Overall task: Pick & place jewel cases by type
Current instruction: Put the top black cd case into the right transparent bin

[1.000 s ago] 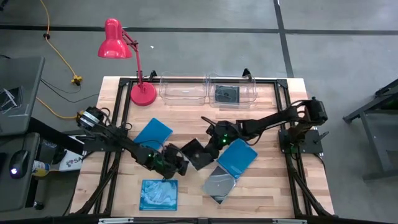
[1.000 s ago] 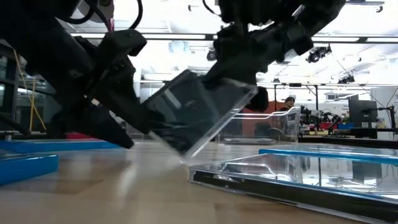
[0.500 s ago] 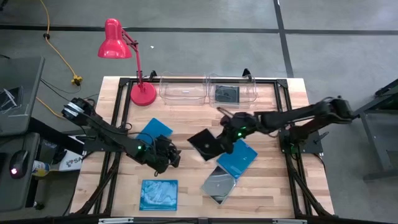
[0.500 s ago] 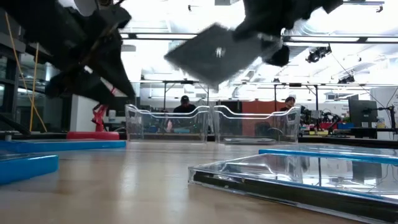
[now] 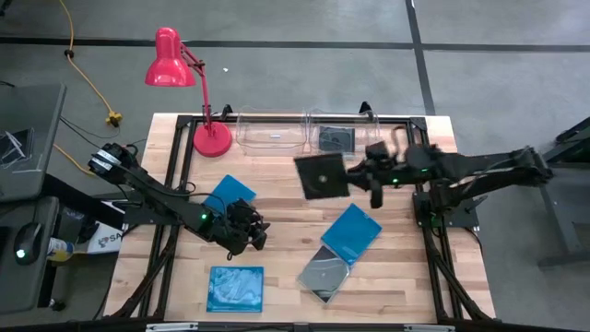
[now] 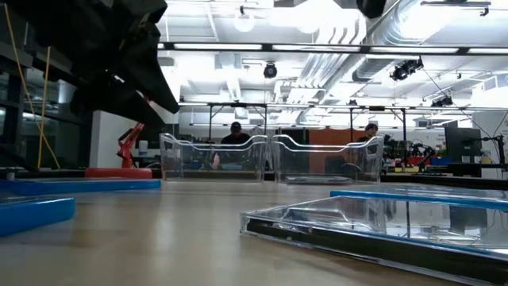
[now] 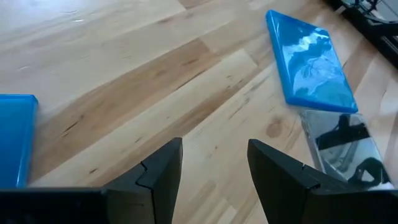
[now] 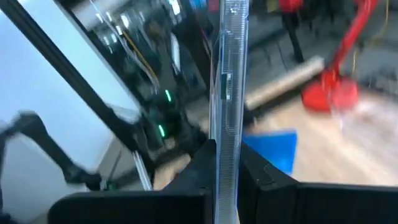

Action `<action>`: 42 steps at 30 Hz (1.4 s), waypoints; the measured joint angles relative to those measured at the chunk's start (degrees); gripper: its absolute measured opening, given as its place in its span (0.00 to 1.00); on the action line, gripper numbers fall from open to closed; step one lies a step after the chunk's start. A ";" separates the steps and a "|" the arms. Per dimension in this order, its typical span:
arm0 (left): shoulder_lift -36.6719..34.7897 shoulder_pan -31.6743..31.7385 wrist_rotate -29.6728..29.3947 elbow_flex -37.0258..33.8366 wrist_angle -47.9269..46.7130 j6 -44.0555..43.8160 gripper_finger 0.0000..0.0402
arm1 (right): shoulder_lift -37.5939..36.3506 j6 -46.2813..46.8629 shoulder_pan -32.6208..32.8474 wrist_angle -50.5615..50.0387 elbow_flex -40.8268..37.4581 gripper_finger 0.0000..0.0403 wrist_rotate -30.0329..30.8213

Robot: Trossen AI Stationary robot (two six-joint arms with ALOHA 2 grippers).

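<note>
Currently the wooden table [image 5: 277, 184] carries a red lamp [image 5: 198, 88] at its back left corner; two clear bins [image 5: 309, 134] stand just beside the lamp. No legible writing shows. Right gripper [image 5: 355, 173] clamps a dark grey jewel case [image 5: 321, 175], raised in front of the bins. Left gripper [image 5: 249, 235], fingers parted and empty, hangs beside a blue jewel case [image 5: 227, 195].

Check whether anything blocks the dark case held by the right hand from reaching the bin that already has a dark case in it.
Nothing visible does. The right hand holds the dark case above the table, just in front of the right bin, which already holds another dark case. Only bare wooden table lies between them. The red lamp stands well to the side.
</note>
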 joint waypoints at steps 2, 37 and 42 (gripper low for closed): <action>0.00 0.00 0.07 0.00 0.29 0.33 0.45 | -1.83 -1.73 0.30 1.43 0.00 0.03 1.43; 9.81 -0.02 3.39 0.11 12.16 2.48 0.45 | -4.25 -26.41 8.99 41.51 0.00 0.02 -5.21; 9.81 -0.02 3.76 0.11 12.31 2.55 0.45 | -4.12 -24.80 8.93 48.38 0.00 0.04 -20.02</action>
